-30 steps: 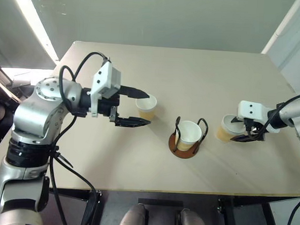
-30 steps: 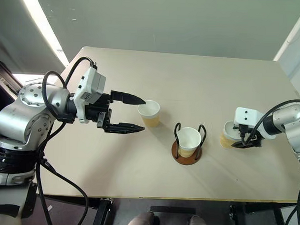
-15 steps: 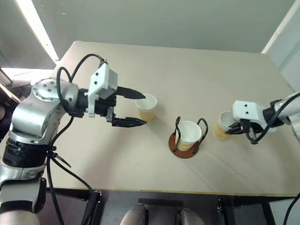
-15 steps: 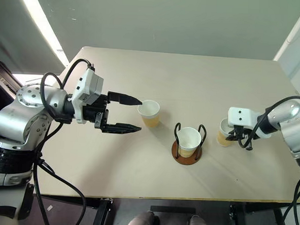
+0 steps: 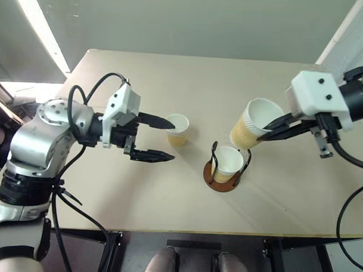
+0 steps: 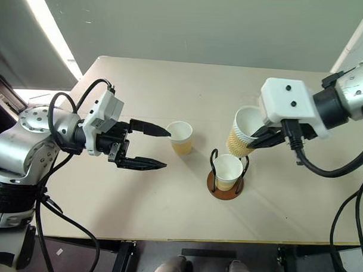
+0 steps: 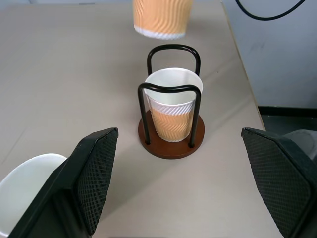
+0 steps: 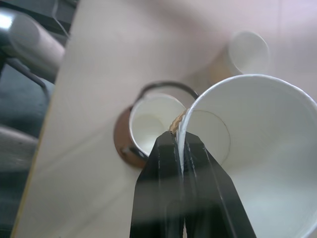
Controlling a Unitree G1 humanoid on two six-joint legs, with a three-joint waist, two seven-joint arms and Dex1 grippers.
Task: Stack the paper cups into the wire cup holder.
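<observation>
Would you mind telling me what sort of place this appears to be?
Probably a robotics lab or test room: a plain beige table on a metal frame, a bare grey wall, and a black wire cup holder.

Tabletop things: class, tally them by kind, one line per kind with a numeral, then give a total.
Paper cups: 3 (one held in the air, one in the holder, one standing on the table)
Wire cup holder: 1
Total: 4
</observation>
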